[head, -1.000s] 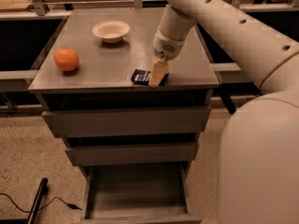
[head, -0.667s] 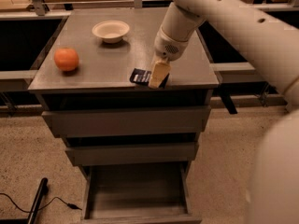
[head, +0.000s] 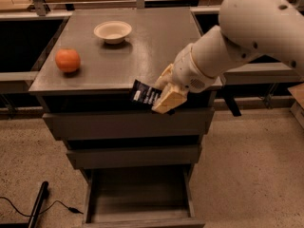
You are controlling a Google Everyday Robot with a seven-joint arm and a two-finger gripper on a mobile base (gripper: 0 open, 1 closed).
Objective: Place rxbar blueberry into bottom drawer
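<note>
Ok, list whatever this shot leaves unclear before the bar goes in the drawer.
All in the camera view:
- rxbar blueberry: its right end is covered by the fingers of the gripper, which holds it at the front edge of the cabinet. The wrapper print is too small to read.
- bottom drawer: its front is cut off by the picture's lower edge.
- upper drawers: both shut, contents hidden.

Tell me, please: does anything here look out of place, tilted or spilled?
Nothing is spilled or damaged. The one odd thing is the snack bar, held tilted by the claw just off the front edge of the cabinet, above the open bottom drawer. The orange and bowl sit normally on top.
</note>
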